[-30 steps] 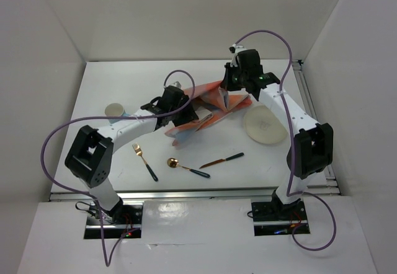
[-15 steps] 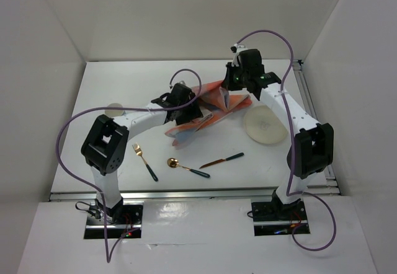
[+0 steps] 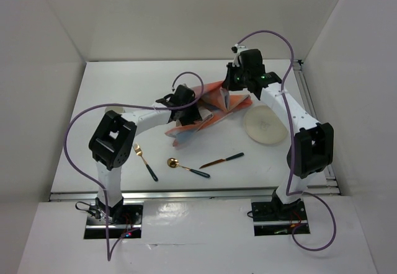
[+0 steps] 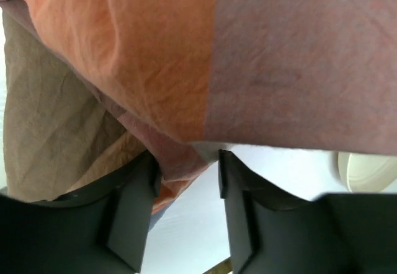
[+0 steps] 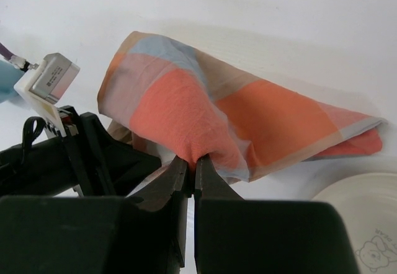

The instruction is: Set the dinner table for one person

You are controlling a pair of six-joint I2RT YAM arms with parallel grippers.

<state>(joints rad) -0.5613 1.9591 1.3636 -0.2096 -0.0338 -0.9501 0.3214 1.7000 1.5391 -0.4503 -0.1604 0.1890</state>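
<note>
The orange, blue and grey checked cloth mat (image 3: 208,110) lies crumpled at the middle back of the white dinner table (image 3: 260,172). My right gripper (image 3: 232,93) is shut on a fold of the mat (image 5: 248,119) and holds it raised; in the right wrist view the gripper (image 5: 192,162) pinches orange cloth. My left gripper (image 3: 184,99) is at the mat's left side. In the left wrist view it (image 4: 189,175) is open, with a corner of the mat (image 4: 180,162) hanging between the jaws against the left finger (image 4: 133,212).
A cream plate (image 3: 265,125) lies right of the mat, also in the right wrist view (image 5: 366,230). A gold fork (image 3: 144,161), gold spoon (image 3: 186,167) and knife (image 3: 222,160) lie at the front. A cup (image 3: 113,108) is mostly hidden behind the left arm.
The left arm has swung right and forward, bringing its gripper further onto the mat's left edge, and now covers most of the cup. The right gripper has kept its hold.
</note>
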